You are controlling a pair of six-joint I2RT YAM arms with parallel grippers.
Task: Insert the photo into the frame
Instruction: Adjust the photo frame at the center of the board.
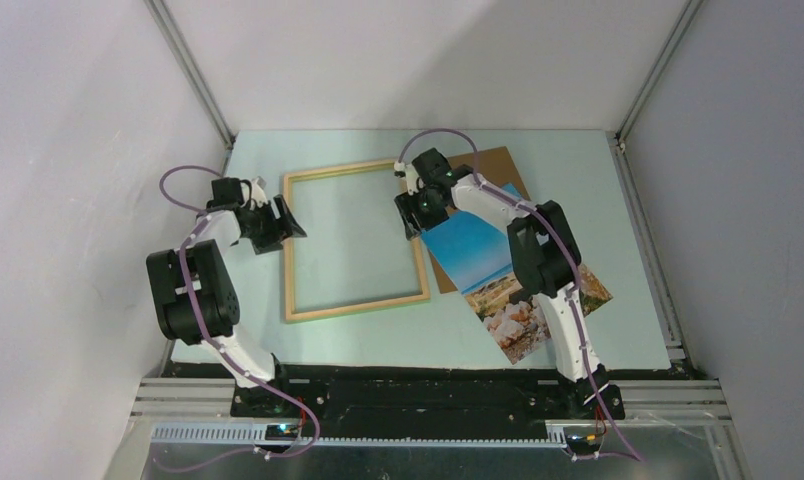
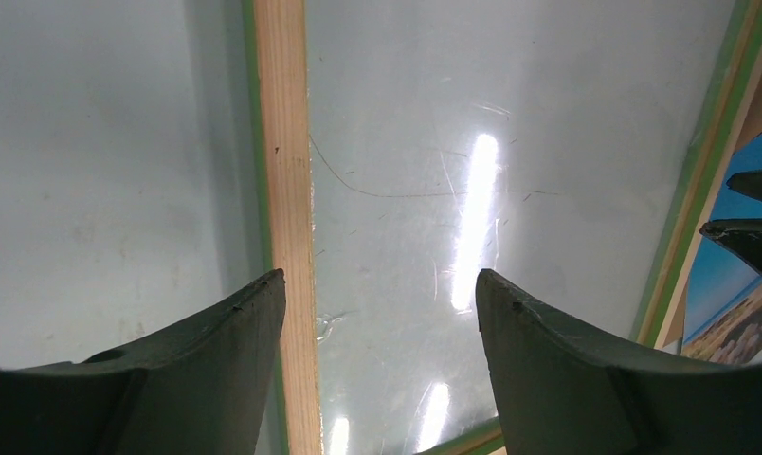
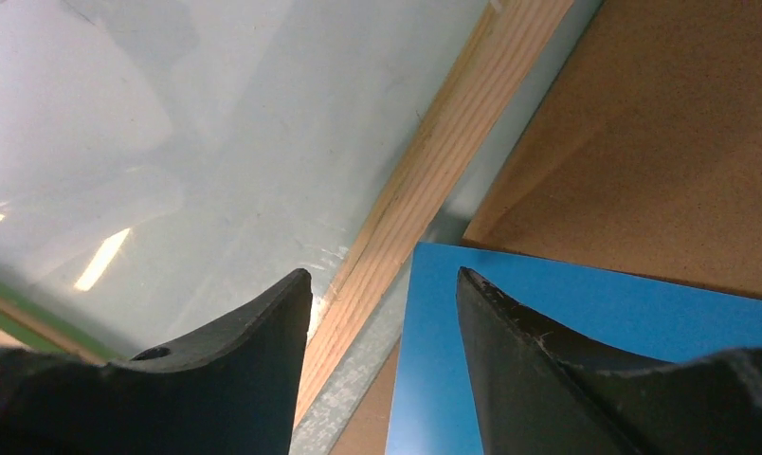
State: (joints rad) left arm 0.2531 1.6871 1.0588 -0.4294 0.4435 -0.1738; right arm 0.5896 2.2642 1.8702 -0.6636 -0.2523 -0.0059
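- waiting to be done: the photo [image 1: 470,243] lies picture up just right of the frame [image 1: 356,305], partly over a brown board [image 1: 500,165] (nothing sits inside the frame yet).
- right gripper [image 3: 385,277] hangs over the photo's corner beside the frame, jaws apart, gripping nothing.
- left gripper [image 2: 379,284] hangs over the frame's left rail, jaws apart.
- count: one photo, one frame, one board, two grippers.
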